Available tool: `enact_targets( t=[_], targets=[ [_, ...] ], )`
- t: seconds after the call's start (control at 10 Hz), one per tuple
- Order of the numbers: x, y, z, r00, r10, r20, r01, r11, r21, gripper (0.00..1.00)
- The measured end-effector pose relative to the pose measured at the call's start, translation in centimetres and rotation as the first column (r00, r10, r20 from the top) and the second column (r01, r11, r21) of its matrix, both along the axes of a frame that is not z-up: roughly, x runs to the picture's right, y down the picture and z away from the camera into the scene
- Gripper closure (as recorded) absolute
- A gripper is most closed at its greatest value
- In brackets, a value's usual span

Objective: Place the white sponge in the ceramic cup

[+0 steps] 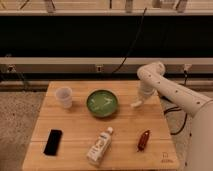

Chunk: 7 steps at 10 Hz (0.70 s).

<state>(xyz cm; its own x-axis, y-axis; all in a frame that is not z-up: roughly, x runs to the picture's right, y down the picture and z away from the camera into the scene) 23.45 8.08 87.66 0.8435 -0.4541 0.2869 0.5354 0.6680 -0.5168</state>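
Note:
The white sponge (pixel 135 104) shows as a small pale block at the table's right side, just right of the green bowl. My gripper (pixel 139 100) hangs from the white arm, right at the sponge and low over the table. I cannot tell whether the sponge lies on the wood or is held. The ceramic cup (pixel 64 97) stands upright at the table's back left, left of the bowl and far from the gripper.
A wide green bowl (pixel 102 103) sits between cup and sponge. A white-and-tan bottle (pixel 99 146) lies at the front middle, a black phone (pixel 52 142) at the front left, a small red-brown object (pixel 143 140) at the front right. The wooden table's (pixel 75 125) right edge is near the arm.

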Motion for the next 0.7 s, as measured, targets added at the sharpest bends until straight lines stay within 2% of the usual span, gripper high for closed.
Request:
enact_targets(
  t=[0.3,0.7],
  targets=[
    [-1.0,-0.6,-1.4,0.999,-0.028,0.019,0.028,0.9996,0.004,1.0],
    [-6.3,-2.6,-2.9,0.994,-0.097,0.056,0.096,0.9951,0.023,1.0]
  ],
)
